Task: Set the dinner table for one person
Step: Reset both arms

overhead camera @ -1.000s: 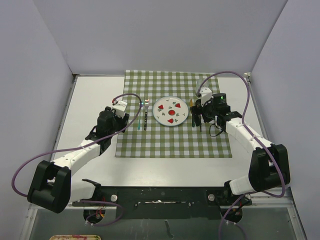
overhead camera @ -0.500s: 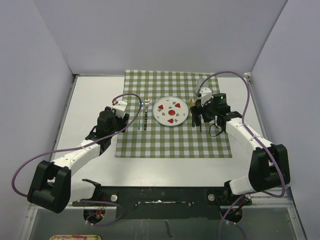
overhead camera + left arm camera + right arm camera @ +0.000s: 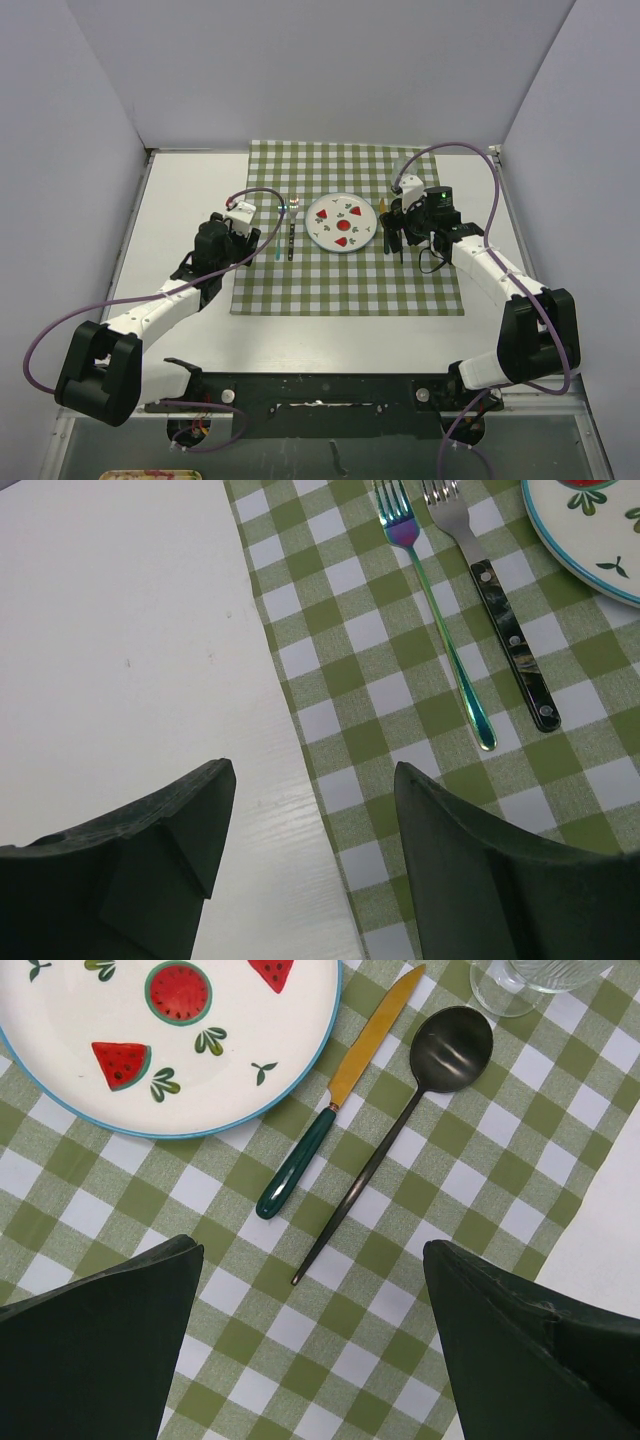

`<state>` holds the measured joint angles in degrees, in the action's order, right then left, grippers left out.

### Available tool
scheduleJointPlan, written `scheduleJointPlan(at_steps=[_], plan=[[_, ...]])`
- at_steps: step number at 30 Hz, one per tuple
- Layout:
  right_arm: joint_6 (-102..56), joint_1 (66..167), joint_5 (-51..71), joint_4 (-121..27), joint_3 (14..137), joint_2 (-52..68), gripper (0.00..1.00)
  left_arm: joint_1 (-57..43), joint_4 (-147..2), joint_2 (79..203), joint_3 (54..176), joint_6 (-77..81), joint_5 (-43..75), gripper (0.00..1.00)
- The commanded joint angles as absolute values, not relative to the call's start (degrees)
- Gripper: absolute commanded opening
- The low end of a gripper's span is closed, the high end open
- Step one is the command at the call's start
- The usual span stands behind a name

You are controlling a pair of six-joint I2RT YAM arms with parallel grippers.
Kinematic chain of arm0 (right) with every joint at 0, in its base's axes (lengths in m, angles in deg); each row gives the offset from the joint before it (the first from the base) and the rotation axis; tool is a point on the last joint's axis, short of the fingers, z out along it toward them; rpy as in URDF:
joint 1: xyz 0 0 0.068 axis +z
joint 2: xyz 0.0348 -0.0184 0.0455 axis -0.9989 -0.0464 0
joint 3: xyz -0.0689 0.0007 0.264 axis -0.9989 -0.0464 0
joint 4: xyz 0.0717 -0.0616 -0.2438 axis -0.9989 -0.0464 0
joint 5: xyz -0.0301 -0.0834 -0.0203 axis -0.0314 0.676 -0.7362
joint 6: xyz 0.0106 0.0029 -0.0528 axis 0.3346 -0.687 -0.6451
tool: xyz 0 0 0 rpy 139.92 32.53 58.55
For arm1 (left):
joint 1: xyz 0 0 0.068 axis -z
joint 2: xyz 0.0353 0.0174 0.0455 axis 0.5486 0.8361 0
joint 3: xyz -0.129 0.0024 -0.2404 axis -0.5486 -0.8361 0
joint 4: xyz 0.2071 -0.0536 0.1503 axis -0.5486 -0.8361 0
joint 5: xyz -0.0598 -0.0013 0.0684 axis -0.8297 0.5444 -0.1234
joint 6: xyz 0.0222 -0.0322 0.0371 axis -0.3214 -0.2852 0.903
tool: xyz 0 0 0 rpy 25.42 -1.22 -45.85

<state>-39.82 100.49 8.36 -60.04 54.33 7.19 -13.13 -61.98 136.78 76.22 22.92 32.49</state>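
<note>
The white bench [image 3: 180,200] carried a green-and-white checked cloth [image 3: 340,285], and a plate [image 3: 341,222] with a watermelon pattern sat on the cloth. Bare bench surface extended left of the plate, beyond the cloth edge. Two forks lay side by side left of the plate: a black-handled fork [image 3: 505,630] nearer to it and an iridescent fork [image 3: 440,630] farther out. Right of the plate lay a knife [image 3: 335,1095] with a green handle, then a black spoon [image 3: 400,1130]. A clear glass [image 3: 530,980] stood beyond the spoon bowl. The left gripper [image 3: 310,790] hovered left of the plate over the cloth edge, jaws apart and holding nothing. The right gripper [image 3: 312,1260] hovered right of the plate, near the knife and spoon handles, jaws spread wide and empty.
</note>
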Motion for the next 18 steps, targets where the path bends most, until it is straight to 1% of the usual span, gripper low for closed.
scheduleJointPlan(at_steps=[1,18], plan=[[-40.5,100.2,7.2,-58.3,56.1,8.8,0.98,-13.4,-58.6,135.6,76.5,23.3,31.2,0.64],[-40.7,100.2,7.8,-58.5,56.2,8.6,0.98,-13.4,-58.5,135.7,76.5,23.6,31.5,0.65]])
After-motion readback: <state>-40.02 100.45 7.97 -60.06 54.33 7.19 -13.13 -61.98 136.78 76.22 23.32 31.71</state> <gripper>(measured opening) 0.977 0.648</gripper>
